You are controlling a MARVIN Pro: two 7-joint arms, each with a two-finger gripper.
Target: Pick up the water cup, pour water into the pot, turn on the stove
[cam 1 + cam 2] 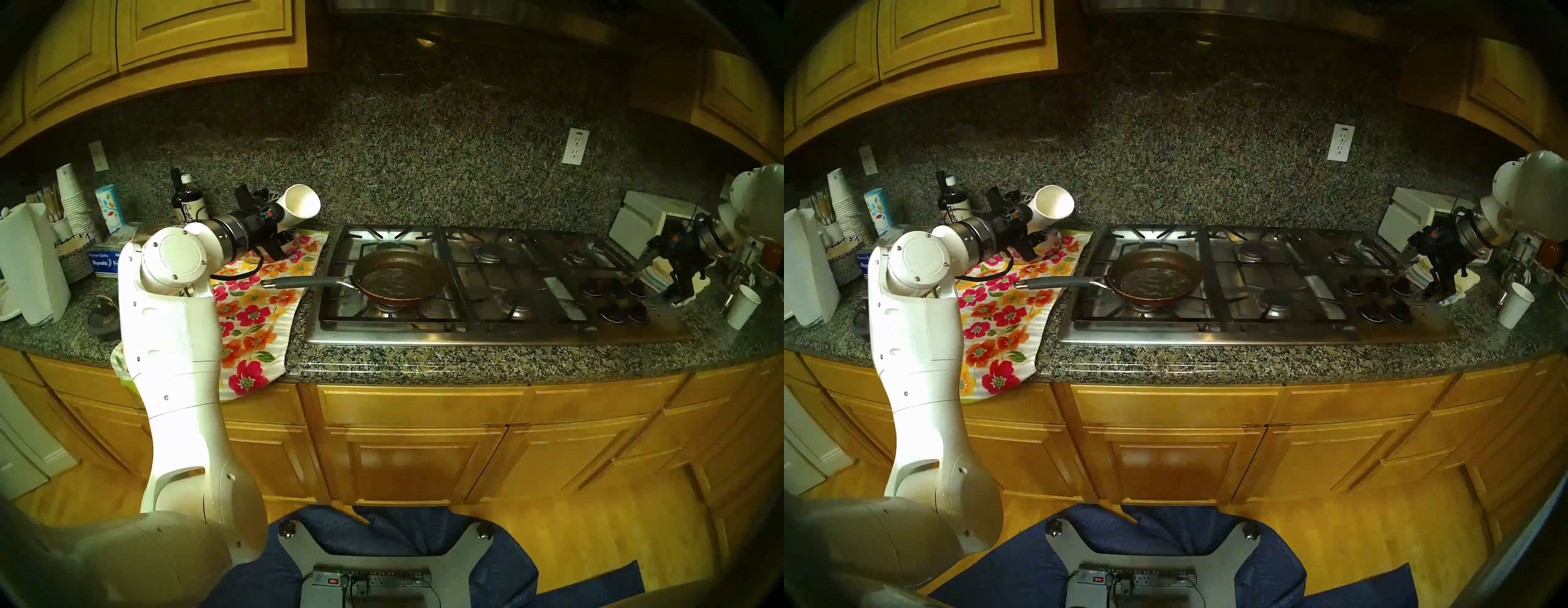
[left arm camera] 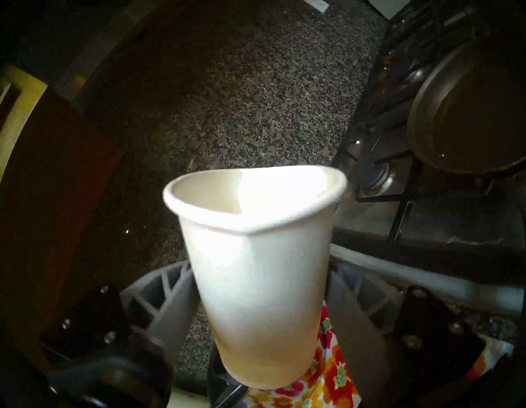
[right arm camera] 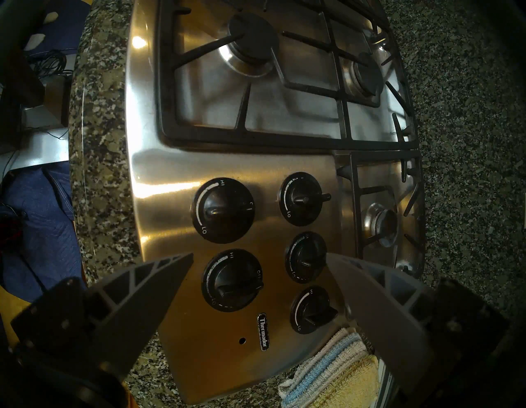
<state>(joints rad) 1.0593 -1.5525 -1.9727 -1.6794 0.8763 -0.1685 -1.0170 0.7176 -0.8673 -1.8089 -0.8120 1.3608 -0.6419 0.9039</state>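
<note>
Granite counter, steel stove (image 1: 488,335) centre. Left gripper (image 2: 256,322) clamped on water cup (image 1: 299,206), tilted, mouth toward 3 o'clock, at pan's 10 o'clock. Pan (image 1: 401,276) glistens wet. Right gripper (image 3: 260,285) wide open, empty, above knobs (image 3: 225,210). Advice: right cup, park clear, grip one knob squarely.

cup (image 1: 300,206) white | pan (image 1: 401,276) brown, red | towel (image 1: 259,314) floral
</note>
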